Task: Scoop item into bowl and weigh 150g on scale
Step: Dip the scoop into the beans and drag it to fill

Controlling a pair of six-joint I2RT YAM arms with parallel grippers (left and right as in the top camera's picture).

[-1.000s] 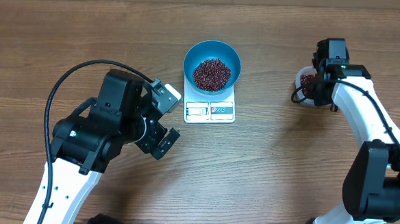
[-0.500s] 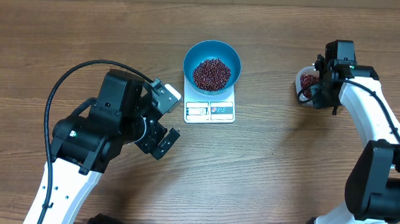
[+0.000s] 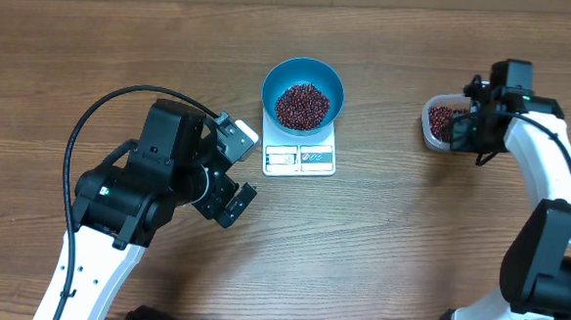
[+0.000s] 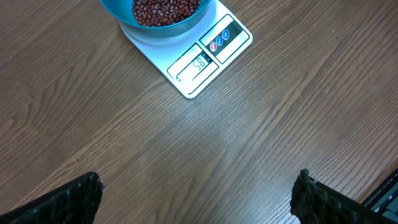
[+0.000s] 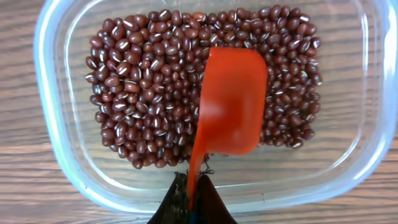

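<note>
The blue bowl holds a heap of red-brown beans and stands on the white scale, whose lit display shows in the left wrist view under the bowl. My left gripper hangs open over bare wood left of the scale, its fingertips far apart. My right gripper is shut on the handle of an orange scoop. The scoop lies empty, hollow side down, over more beans in the clear tub. From overhead the tub is partly hidden by the right arm.
A black cable loops off the left arm over the table's left side. The right arm runs down the right edge. Bare wood lies between the scale and the tub.
The right gripper has slid rightward over the tub, uncovering more of it in the overhead view. The left arm, bowl and scale have not moved.
</note>
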